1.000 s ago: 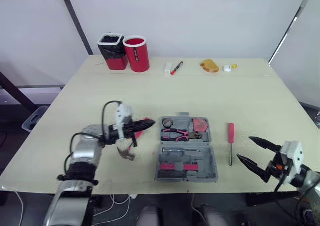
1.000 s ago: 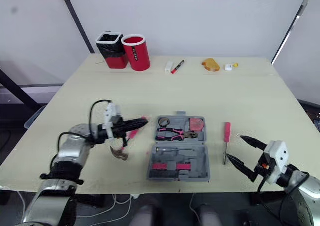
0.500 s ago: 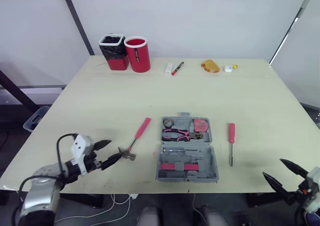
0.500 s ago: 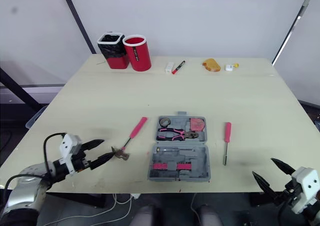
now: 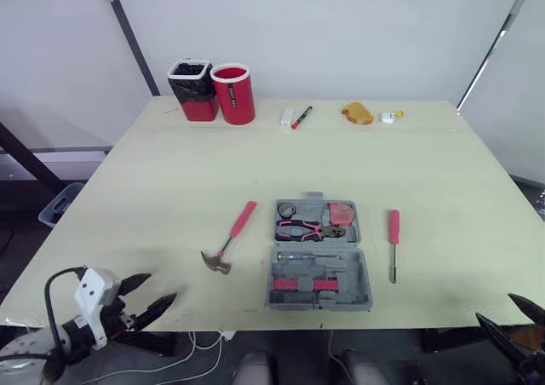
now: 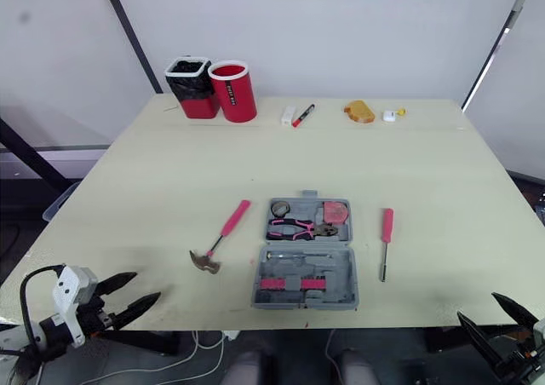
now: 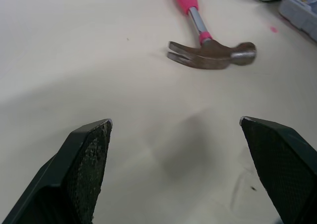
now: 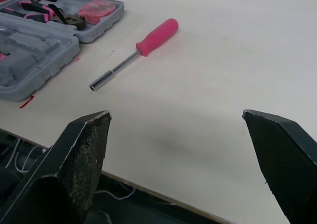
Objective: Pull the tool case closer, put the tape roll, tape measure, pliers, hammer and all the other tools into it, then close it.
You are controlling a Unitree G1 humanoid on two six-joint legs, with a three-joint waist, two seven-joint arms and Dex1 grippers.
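The grey tool case (image 5: pixel 358 298) lies open near the table's front, with the tape roll (image 5: pixel 287 209), pink tape measure (image 5: pixel 342 211) and pliers (image 5: pixel 306 228) in its far half. To the left of the case, the pink-handled hammer (image 5: pixel 228 240) lies flat on the table (image 5: pixel 170 172), also seen as the hammer (image 7: pixel 213 53) ahead of my left fingers. A pink screwdriver (image 5: pixel 393 240) lies to the right of the case. My left gripper (image 5: pixel 162 287) is open and empty at the near-left edge. My right gripper (image 6: pixel 477 306) is open and empty off the near-right corner.
At the far edge stand a black-lined red bin (image 5: pixel 192 89) and a red cup (image 5: pixel 233 92). A marker (image 5: pixel 301 116), a white eraser (image 5: pixel 287 116), an orange object (image 5: pixel 358 112) and a small white and yellow item (image 5: pixel 390 116) lie along the same edge.
My left gripper opened and drew back to the near-left edge. The right gripper also drew back toward the near-right corner.
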